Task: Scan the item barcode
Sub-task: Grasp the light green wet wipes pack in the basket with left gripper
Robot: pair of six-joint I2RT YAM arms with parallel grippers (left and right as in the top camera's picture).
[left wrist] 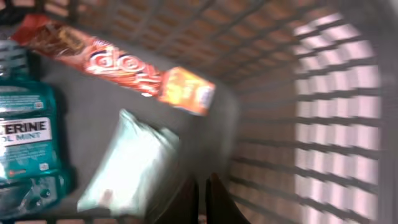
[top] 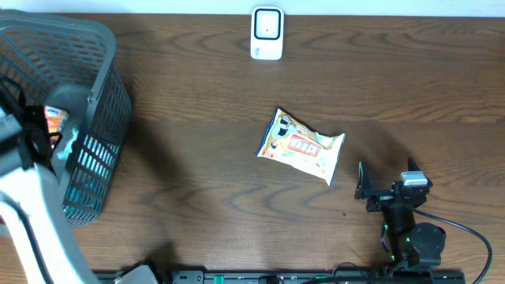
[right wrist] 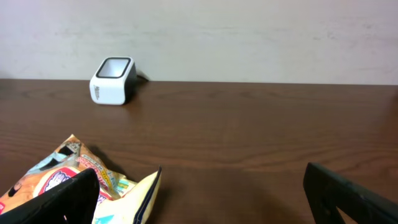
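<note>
Left end effector [left wrist: 200,198] up at basket's rim, fingers together beside pale pouch [left wrist: 130,165] (grip unclear). Right end effector [right wrist: 202,186] spread wide, empty, near snack bag [top: 301,147] lying on tabletop [top: 197,118]. Scanner [top: 267,33] has nothing before it; scan looks undone.

from overhead, straight down on the worktop [top: 197,118]. from the left wrist, up at the basket's rim, tilted toward its floor. from the right wrist, low and level, facing the far wall [right wrist: 249,37], sharing snack bag [right wrist: 74,180] and scanner [right wrist: 113,81] with overhead.
</note>
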